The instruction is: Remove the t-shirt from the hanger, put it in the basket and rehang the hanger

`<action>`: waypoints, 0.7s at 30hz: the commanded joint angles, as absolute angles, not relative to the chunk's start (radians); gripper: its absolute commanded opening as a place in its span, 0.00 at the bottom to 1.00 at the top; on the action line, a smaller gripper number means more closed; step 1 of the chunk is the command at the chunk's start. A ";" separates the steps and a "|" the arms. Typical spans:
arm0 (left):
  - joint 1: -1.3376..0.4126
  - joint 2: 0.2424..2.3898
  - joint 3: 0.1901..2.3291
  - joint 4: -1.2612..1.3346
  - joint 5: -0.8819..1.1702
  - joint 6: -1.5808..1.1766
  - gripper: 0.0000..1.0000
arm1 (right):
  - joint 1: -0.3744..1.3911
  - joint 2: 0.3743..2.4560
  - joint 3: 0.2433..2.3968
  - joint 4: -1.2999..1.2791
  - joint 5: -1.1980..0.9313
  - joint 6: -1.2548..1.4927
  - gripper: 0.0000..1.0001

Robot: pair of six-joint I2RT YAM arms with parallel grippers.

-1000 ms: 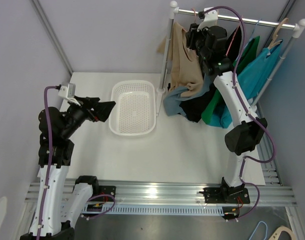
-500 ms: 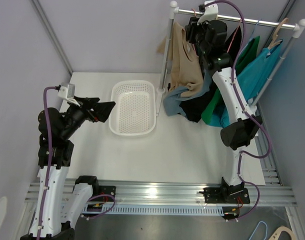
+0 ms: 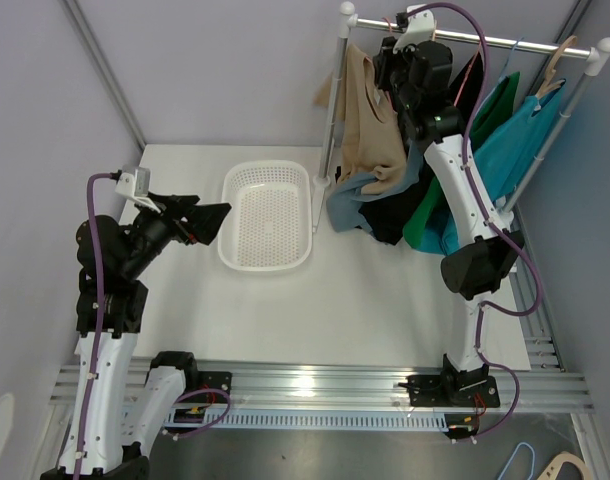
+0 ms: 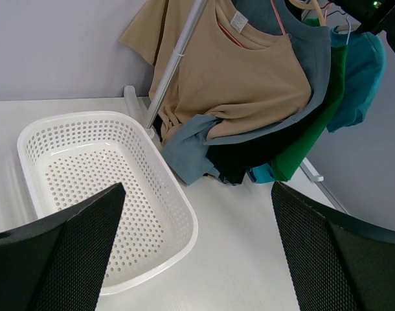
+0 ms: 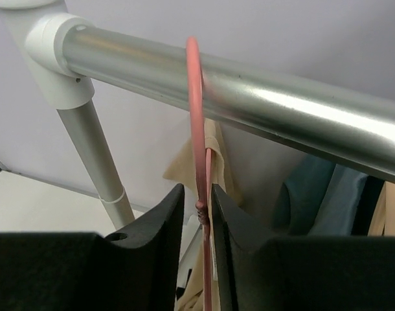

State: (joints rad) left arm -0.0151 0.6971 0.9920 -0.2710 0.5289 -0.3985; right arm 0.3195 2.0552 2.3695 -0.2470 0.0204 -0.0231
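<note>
A tan t-shirt [image 3: 368, 120] hangs on a pink wire hanger [image 5: 196, 123] at the left end of the clothes rail [image 3: 515, 42]. It also shows in the left wrist view [image 4: 249, 78]. My right gripper [image 3: 392, 55] is raised to the rail. Its jaws [image 5: 197, 191] stand closed narrowly around the hanger's twisted neck, just under the hook. The right finger touches the wire and a thin gap shows on the left. My left gripper [image 3: 217, 216] is open and empty, hovering left of the basket; the left wrist view shows it [image 4: 197, 194] facing the rack.
A white perforated basket [image 3: 267, 165] lies on the table left of the rack post [image 3: 333, 110]. Grey-blue [image 3: 350, 195], black [image 3: 390, 215], green [image 3: 425, 215] and teal [image 3: 510, 140] garments hang behind the tan shirt. A wooden hanger [image 3: 555, 60] sits at the rail's right end.
My right gripper has moved only slightly, just under the rail, at the hanger's hook. The left arm has not moved.
</note>
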 commanded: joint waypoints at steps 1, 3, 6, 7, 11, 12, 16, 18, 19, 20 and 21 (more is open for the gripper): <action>-0.003 0.690 0.991 -0.253 0.540 -0.379 1.00 | 0.325 2.048 2.359 -0.258 0.044 -0.023 0.27; -0.003 0.689 0.991 -0.255 0.538 -0.379 1.00 | 0.325 2.045 2.335 -0.244 0.046 -0.026 0.23; -0.003 0.686 0.989 -0.255 0.540 -0.377 0.99 | 0.327 2.046 2.338 -0.242 0.051 -0.029 0.03; -0.003 0.687 0.989 -0.255 0.540 -0.379 1.00 | 0.325 2.048 2.344 -0.238 0.060 -0.029 0.00; -0.003 0.686 0.989 -0.256 0.538 -0.377 1.00 | 0.325 2.065 2.387 -0.242 0.054 -0.034 0.00; -0.003 0.684 0.988 -0.256 0.540 -0.376 0.99 | 0.324 2.065 2.393 -0.241 0.048 -0.037 0.00; -0.003 0.684 0.991 -0.256 0.543 -0.374 0.99 | 0.325 2.046 2.396 -0.222 0.048 -0.038 0.00; -0.003 0.684 0.989 -0.256 0.540 -0.374 0.99 | 0.325 2.030 2.399 -0.215 0.049 -0.038 0.00; -0.003 0.684 0.989 -0.253 0.540 -0.376 1.00 | 0.324 2.025 2.408 -0.207 0.048 -0.040 0.00; -0.003 0.686 0.991 -0.253 0.540 -0.377 0.99 | 0.324 2.020 2.417 -0.206 0.046 -0.043 0.00; -0.003 0.686 0.991 -0.253 0.543 -0.379 1.00 | 0.325 2.019 2.431 -0.207 0.045 -0.044 0.00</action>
